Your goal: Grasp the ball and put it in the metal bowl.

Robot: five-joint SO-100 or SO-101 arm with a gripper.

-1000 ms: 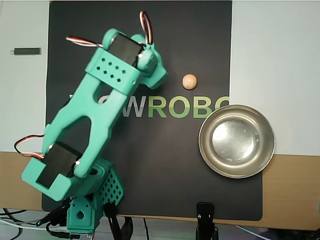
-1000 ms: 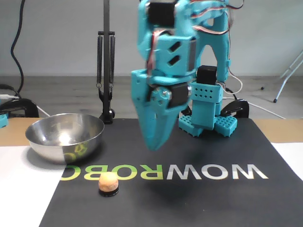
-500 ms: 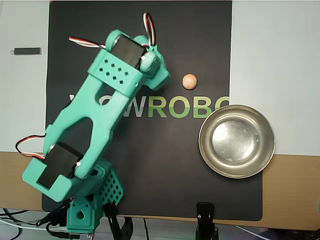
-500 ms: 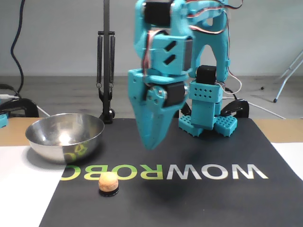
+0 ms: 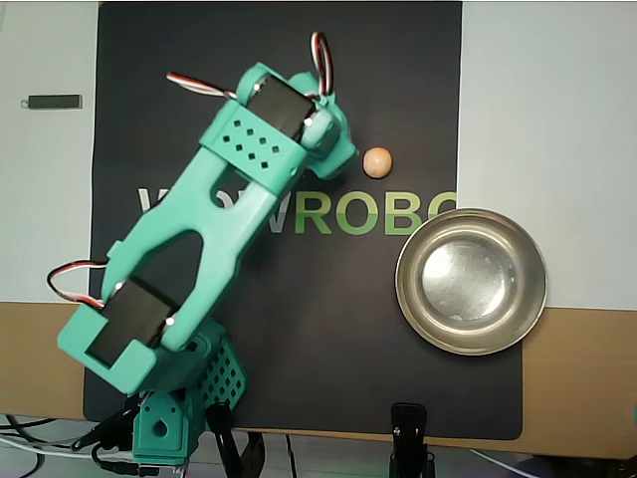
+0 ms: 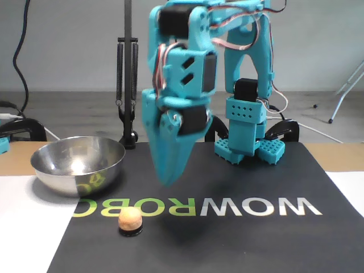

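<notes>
The ball is a small tan sphere resting on the black mat, apart from everything. The metal bowl stands empty on the mat's edge, to the ball's lower right in the overhead view. My teal gripper hangs point-down above the mat, its jaws together and holding nothing, a little right of the ball and behind it in the fixed view. From overhead the arm's wrist hides the fingertips; the wrist sits just left of the ball.
The black mat with WOWROBO lettering covers the table's middle. My arm's base is at the near edge by a black clamp. A small dark stick lies at the far left.
The arm has swung toward the ball: rightward in the overhead view, leftward in the fixed view. The jaws stay together. Ball and bowl have not moved.
</notes>
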